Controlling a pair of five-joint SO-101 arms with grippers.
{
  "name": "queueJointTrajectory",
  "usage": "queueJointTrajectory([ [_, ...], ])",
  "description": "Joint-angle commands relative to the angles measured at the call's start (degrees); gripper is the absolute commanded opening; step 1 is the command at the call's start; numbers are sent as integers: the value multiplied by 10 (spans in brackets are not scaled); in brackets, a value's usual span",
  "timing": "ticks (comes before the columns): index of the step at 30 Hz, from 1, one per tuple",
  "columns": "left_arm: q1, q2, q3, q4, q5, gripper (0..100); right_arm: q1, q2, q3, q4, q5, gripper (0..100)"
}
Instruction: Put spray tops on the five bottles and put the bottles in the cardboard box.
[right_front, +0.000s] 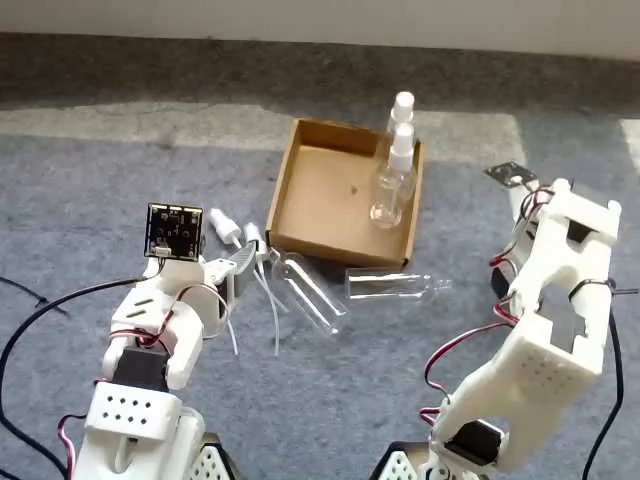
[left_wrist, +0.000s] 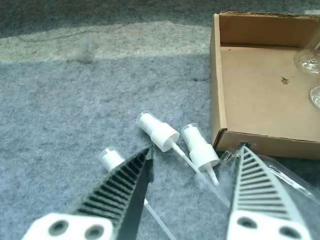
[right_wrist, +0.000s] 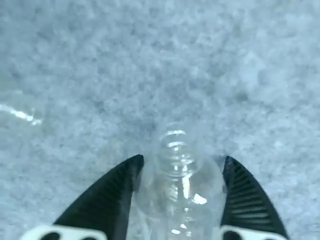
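Grey carpet covers the surface (right_front: 120, 170), and the box (right_front: 320, 195) lies open near its middle. Along the box's right wall I see two capped bottles (right_front: 392, 180) side by side, their spray heads toward the far edge. Two bare bottles lie just outside the near wall. One (right_front: 310, 290) is at a slant by the near-left corner. The other (right_front: 395, 285) lies flat along the wall, its neck toward the right arm. Three spray tops (left_wrist: 157, 131) rest on the carpet beside that near-left corner, thin tubes trailing toward the arms. My left tool (left_wrist: 195, 149) hovers over them with its fingers apart, gripping nothing. My right tool (right_wrist: 182, 160) is open around a fifth bottle (right_wrist: 175, 195), with one finger on each side of its clear body. The bottle's open threaded neck points out past the fingertips, above the carpet.
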Motion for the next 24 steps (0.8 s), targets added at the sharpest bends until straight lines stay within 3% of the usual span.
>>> queueJointTrajectory([
  [1,9,-9,-5,-11,0,248,19,-31,-48,12,4,204],
  [8,9,-9,-4,-11,0,248,26,-31,-52,72,4,317],
  [20,9,-9,-4,-11,0,248,12,-28,-49,65,-47,321],
  [24,8,-9,-4,-11,0,248,2,-29,-46,3,-50,321],
])
